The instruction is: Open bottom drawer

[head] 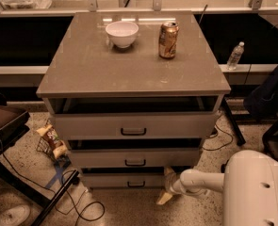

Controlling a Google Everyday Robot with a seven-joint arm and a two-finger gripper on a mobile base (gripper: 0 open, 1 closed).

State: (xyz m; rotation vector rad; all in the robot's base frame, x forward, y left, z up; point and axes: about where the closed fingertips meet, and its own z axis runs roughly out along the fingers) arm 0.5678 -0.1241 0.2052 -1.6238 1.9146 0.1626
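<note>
Camera view: gripper sits low at the right end of the bottom drawer. Claw is apart, one tip up by the drawer's right corner, the other down near the floor, gripping nothing. Bottom drawer is the lowest of three, with a dark gap above its front. Bowl and can stand on the cabinet top. Bottle stands off right.

Gripper sits at the right end of the bottom drawer and hides that 1 corner. Drawer interior, up-left of gripper: lost in shadow. Arm, right of gripper: cut off by the frame's lower right edges. Snack bag, left of gripper: label unreadable.
</note>
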